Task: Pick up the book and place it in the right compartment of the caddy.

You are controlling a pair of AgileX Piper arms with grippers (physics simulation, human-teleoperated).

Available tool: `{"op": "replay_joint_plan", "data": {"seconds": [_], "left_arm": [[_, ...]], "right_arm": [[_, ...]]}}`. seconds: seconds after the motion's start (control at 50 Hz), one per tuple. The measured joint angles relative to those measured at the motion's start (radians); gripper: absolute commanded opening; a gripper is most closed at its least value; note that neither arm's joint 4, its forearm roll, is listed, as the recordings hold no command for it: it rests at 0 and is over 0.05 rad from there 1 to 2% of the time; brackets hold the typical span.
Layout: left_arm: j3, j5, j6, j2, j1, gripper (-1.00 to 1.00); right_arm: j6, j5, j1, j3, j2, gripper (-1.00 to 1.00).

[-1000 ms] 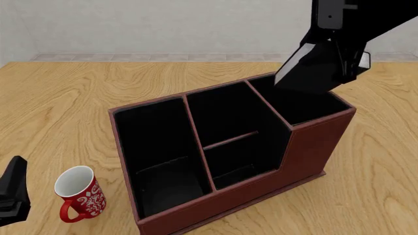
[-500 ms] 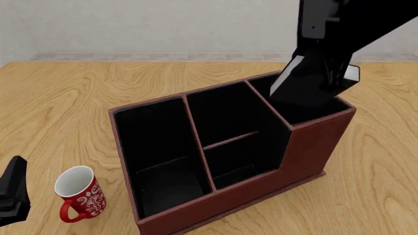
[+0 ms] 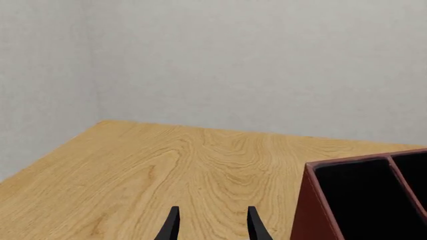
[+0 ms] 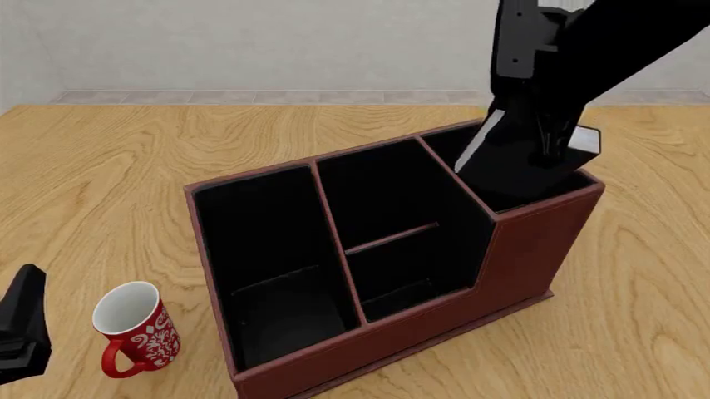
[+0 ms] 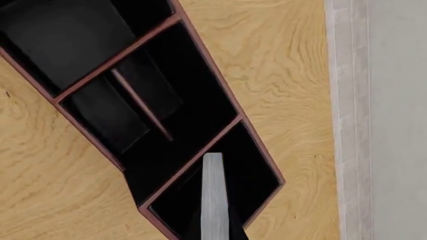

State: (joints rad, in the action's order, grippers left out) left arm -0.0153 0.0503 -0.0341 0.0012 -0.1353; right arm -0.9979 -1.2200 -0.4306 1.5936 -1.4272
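The reddish-brown caddy (image 4: 421, 332) stands mid-table, with three black sections. My right gripper (image 4: 549, 125) is shut on the black book (image 4: 516, 162) and holds it upright and tilted. The book's lower end is inside the right compartment (image 4: 544, 233), the narrow tall-walled end section. In the right wrist view the book's white page edge (image 5: 213, 195) points down into that compartment (image 5: 257, 170). My left gripper (image 4: 22, 332) is low at the near left, away from the caddy. It is open and empty in the left wrist view (image 3: 213, 227).
A red mug (image 4: 133, 328) with white pattern stands upright near the caddy's front left corner, close to my left gripper. The caddy's left wall (image 3: 310, 210) shows in the left wrist view. Bare wooden table surrounds the caddy.
My right gripper has moved down and slightly left with the book, whose lower end now sits deeper in the right compartment. The left arm has not moved.
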Motion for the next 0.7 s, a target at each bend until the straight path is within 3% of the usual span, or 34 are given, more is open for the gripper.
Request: {"op": "replay_joint_plan", "data": {"seconds": [0.36,0.38,0.7], "left_arm": [[0.002,0.002,0.000,0.000,0.000,1.00],[0.002,0.002,0.000,0.000,0.000,1.00],[0.002,0.003,-0.001,0.000,0.000,1.00]], "right_arm": [[0.020,0.000,-0.004,-0.013,-0.011,-1.00],[0.021,0.000,-0.004,-0.014,-0.012,1.00],[0.036,0.001,0.005,-0.014,-0.010,1.00]]}}
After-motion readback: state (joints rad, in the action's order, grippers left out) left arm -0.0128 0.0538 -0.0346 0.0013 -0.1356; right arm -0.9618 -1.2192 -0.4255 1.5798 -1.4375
